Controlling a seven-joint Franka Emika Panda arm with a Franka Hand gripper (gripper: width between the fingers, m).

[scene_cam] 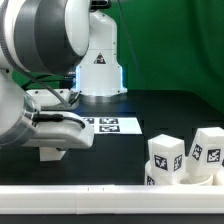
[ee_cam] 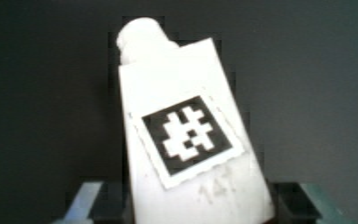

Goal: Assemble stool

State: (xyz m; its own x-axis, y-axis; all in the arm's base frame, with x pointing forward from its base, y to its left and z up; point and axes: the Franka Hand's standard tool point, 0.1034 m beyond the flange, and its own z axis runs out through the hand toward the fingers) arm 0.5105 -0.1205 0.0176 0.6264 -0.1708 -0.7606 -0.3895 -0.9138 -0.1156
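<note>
Wrist view: we see the claw [ee_cam: 202,192] closed on a tagged leg [ee_cam: 179,105], a finger each side.

The thin flat white marker board [scene_cam: 112,125] lay on the black table top [scene_cam: 170,105], near its middle. Behind the board stood the white base of the robot arm [scene_cam: 100,65]. At the exterior view's left of the board, just beside its edge, hung the two-finger gripper [ee_cam: 197,198]. In the wrist view a short blocky white plastic leg [ee_cam: 185,120] lay between the fingers [ee_cam: 91,195], touching each of them. At the exterior view's right of the board and nearer to the camera, a second upright leg [scene_cam: 166,156] and a third upright leg [scene_cam: 208,150] stood side by side, well apart from the board. The long white border rail [scene_cam: 90,196] ran in front of the board, along the near edge of the table.
</note>
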